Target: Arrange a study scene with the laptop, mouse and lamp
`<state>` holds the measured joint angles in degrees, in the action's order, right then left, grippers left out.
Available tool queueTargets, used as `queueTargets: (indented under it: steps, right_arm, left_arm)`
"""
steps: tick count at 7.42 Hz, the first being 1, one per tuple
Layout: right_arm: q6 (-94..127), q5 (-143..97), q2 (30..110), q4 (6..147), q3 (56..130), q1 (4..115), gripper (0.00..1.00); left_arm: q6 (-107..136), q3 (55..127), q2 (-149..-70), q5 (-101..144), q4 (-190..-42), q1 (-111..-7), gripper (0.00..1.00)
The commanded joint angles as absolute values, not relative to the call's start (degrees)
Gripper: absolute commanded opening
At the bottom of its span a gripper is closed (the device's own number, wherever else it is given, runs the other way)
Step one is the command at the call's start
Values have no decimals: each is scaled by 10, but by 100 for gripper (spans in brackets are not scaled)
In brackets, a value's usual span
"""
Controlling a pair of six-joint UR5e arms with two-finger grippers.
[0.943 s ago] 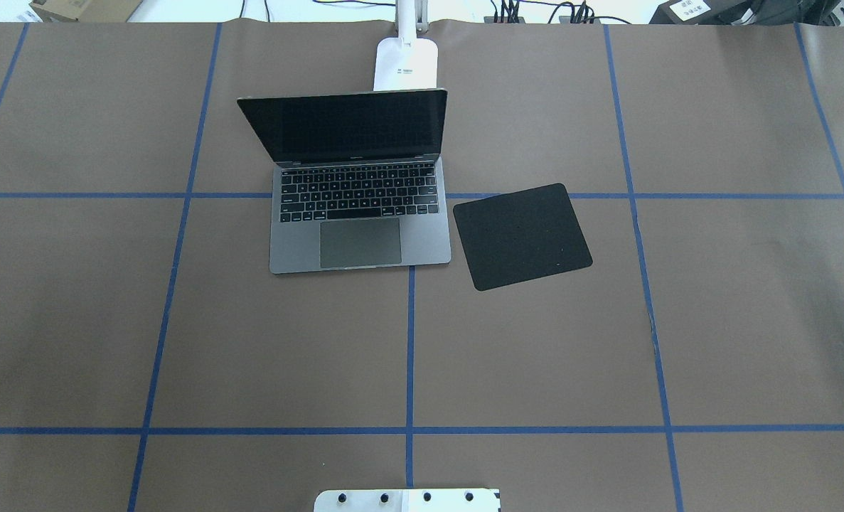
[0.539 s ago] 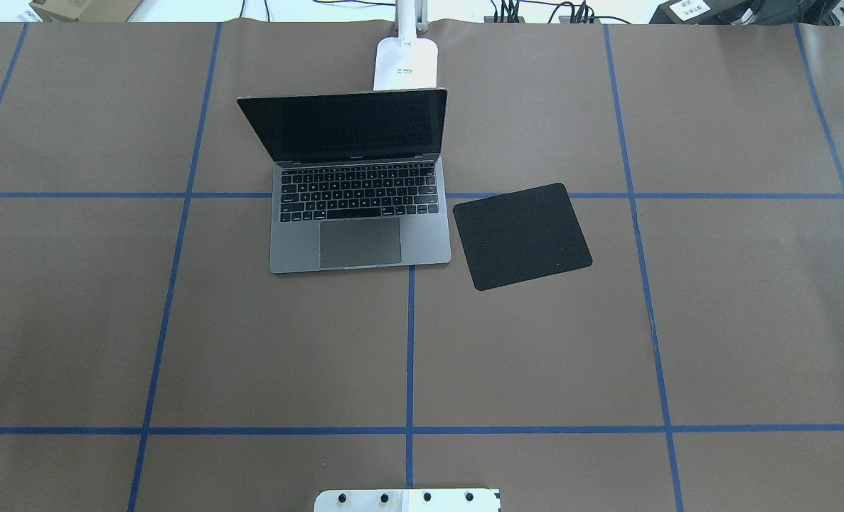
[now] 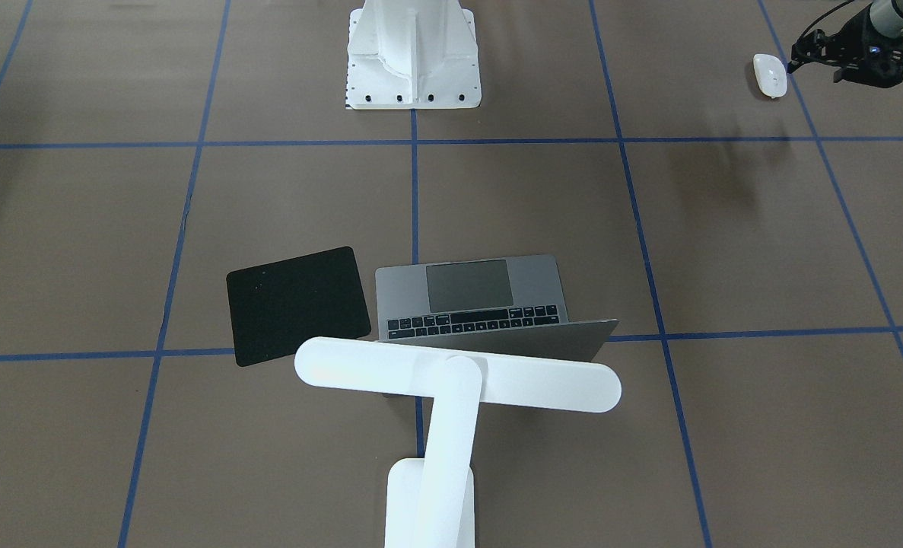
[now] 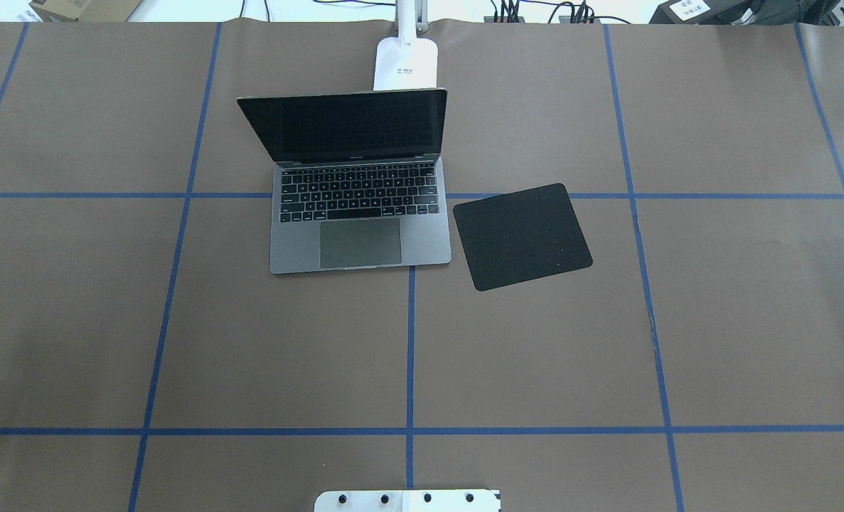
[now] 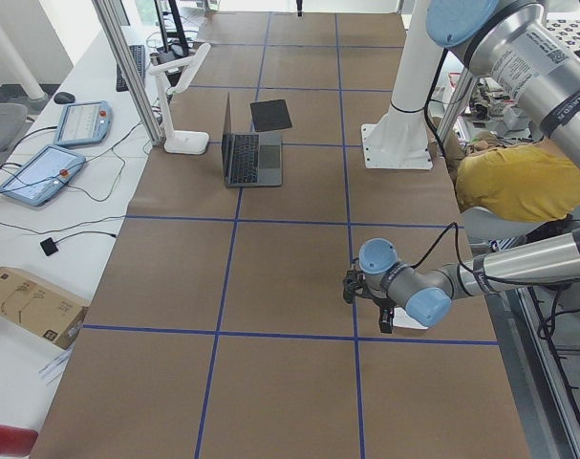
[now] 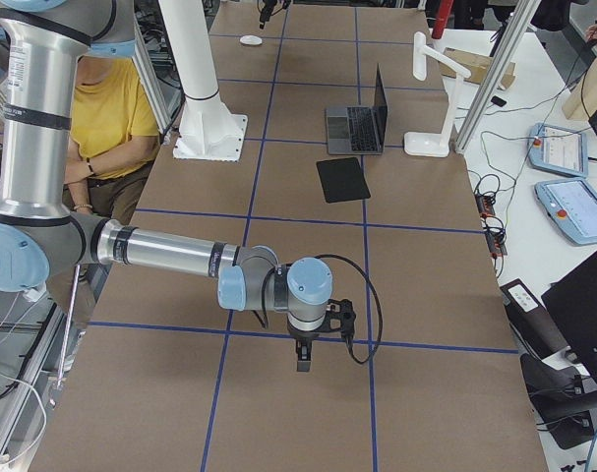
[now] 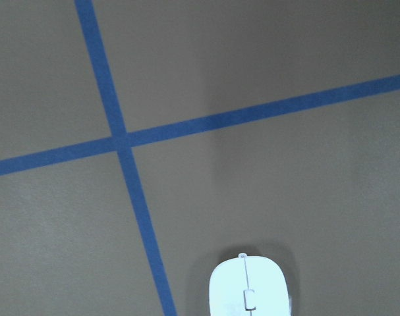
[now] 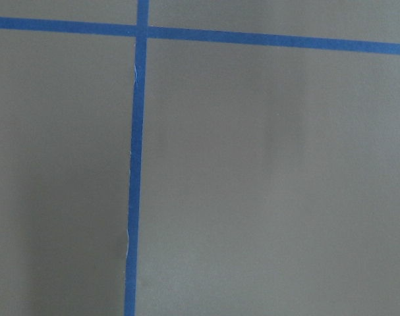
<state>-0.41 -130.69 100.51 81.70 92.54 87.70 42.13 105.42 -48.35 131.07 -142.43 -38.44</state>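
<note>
The laptop stands open mid-table, its dark screen towards the robot; it also shows in the front view. The lamp stands behind it, its bar across above the lid; its base shows overhead. The mouse lies on the table far out on the robot's left and also shows in the left wrist view. My left gripper hovers right beside it, apart from it; its fingers are wide open. My right gripper hangs low over bare table far right; it is wide open.
A flat black square pad lies just right of the laptop. The white robot pedestal stands at the near middle edge. Blue tape lines grid the brown table. A person in yellow sits behind the robot.
</note>
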Motion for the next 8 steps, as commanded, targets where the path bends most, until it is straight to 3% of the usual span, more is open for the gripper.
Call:
queueTargets:
  steps: [1,6,8]
  right_arm:
    - [-4,-1307,1004,816,925,877,100]
    - [-4,-1303,1002,814,925,876,100]
    - [-4,-1303,1003,814,925,876,100]
  left_arm:
    - [527,1054,-484,1270,-1456,-263,99]
    - [534,1027,-487,1266,-1459,-222,99]
    - [631,1027,-515,1265,-1462,-159,99]
